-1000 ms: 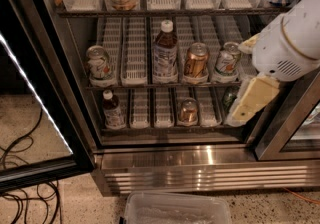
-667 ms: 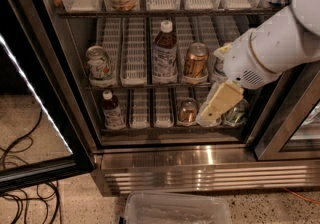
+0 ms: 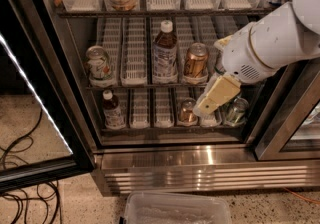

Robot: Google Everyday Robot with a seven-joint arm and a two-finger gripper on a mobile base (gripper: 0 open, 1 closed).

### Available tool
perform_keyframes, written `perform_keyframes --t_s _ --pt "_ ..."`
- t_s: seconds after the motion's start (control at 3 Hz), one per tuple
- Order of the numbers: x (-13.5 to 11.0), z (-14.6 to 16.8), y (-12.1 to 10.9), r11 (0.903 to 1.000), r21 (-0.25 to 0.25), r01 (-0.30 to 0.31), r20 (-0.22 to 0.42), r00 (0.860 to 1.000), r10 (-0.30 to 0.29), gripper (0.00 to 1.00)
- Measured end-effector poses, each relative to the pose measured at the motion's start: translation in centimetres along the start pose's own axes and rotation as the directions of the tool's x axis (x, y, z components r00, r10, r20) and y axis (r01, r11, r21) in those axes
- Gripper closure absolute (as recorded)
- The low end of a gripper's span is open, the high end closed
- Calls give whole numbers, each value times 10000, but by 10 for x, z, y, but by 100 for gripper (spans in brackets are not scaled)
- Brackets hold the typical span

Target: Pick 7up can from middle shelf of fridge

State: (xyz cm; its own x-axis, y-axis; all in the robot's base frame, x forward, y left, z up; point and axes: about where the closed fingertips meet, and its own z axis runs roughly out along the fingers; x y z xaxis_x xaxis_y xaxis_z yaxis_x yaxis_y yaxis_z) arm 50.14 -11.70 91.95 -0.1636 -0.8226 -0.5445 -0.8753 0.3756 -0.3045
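Observation:
The fridge (image 3: 165, 160) stands open, with a ribbed steel base. On the middle shelf (image 3: 135, 84), lined with white lane trays, the 7up can (image 3: 98, 64) stands upright in the far-left lane: pale, with green and a red mark. My gripper (image 3: 214, 96) hangs tilted down-left in front of the right lanes, at the level of the middle shelf's front edge. It is well to the right of the can and holds nothing I can see. The white arm (image 3: 272, 43) covers the shelf's right end.
A brown tea bottle (image 3: 165, 50) and a copper-gold can (image 3: 195, 61) stand mid-shelf. The bottom tier holds a small bottle (image 3: 112, 110), a can (image 3: 187, 111) and a green can. The open door (image 3: 40, 93) is at the left, cables (image 3: 25, 193) lie on the floor, and a plastic bin (image 3: 175, 209) is below.
My arm swung in from the right and the gripper moved left and slightly up across the right lanes. It now covers a pale can that showed at the right end earlier.

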Motion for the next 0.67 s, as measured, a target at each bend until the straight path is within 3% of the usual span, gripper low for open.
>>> perform_keyframes --t_s 0.33,0.67 --pt "-21 16 14 9996 -158 252 514 9984 -243 0" --pt "-61 39 40 9999 -106 73 1504 9886 -57 0"
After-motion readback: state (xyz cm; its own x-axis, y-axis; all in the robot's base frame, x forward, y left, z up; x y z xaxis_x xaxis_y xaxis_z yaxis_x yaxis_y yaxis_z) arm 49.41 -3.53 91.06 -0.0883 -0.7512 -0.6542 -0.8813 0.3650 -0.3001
